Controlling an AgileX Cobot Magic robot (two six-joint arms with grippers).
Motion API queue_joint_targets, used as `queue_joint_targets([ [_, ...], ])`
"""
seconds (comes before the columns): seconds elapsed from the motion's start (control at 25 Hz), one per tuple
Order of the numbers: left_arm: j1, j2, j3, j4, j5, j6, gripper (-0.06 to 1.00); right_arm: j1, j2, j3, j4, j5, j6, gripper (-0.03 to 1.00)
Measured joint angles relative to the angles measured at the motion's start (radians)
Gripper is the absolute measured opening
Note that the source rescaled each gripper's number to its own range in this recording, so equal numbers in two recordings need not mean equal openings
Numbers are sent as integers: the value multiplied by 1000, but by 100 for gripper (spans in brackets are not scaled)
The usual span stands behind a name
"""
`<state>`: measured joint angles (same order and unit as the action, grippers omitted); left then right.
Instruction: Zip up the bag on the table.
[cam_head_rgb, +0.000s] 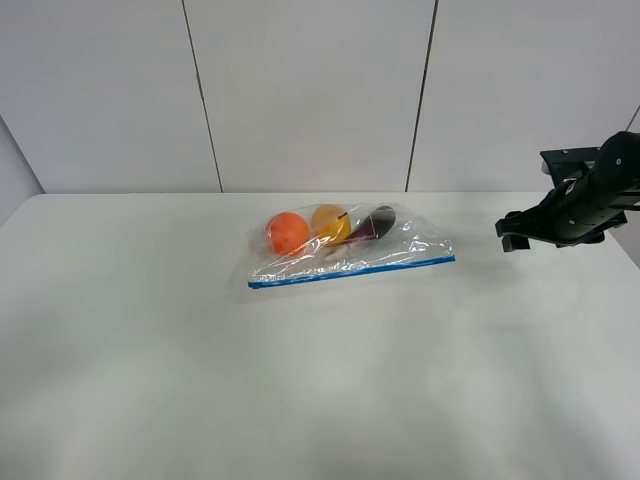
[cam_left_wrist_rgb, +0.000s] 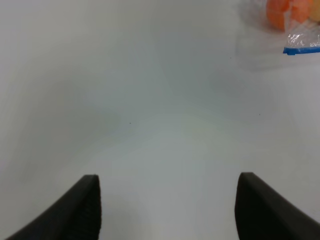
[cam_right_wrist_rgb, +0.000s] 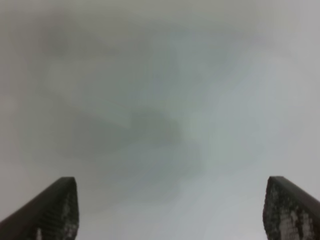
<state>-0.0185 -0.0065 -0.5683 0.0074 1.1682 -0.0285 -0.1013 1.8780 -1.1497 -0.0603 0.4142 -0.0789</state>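
The clear bag (cam_head_rgb: 350, 245) lies on the white table (cam_head_rgb: 150, 350) at its middle, toward the back. Its blue zipper strip (cam_head_rgb: 350, 271) runs along the near long edge. An orange, a yellow and a dark item show through it. A corner of the bag (cam_left_wrist_rgb: 302, 37) shows in the left wrist view. My right gripper (cam_head_rgb: 512, 238) hovers to the right of the bag, apart from it, open and empty (cam_right_wrist_rgb: 170, 210). My left gripper (cam_left_wrist_rgb: 167, 210) is open and empty over bare table, far from the bag; it is out of the exterior view.
A grey panelled wall (cam_head_rgb: 310, 90) stands behind the table's back edge. The right arm (cam_head_rgb: 590, 200) reaches in from the right edge.
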Motion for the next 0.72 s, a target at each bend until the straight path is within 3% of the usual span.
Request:
queue_joint_targets([
  [0.4, 0, 0, 0, 0, 0, 2, 99, 0, -195, 0, 22, 61, 1, 99],
  [0.72, 0, 0, 0, 0, 0, 3, 99, 0, -452, 0, 60, 212, -27, 96],
])
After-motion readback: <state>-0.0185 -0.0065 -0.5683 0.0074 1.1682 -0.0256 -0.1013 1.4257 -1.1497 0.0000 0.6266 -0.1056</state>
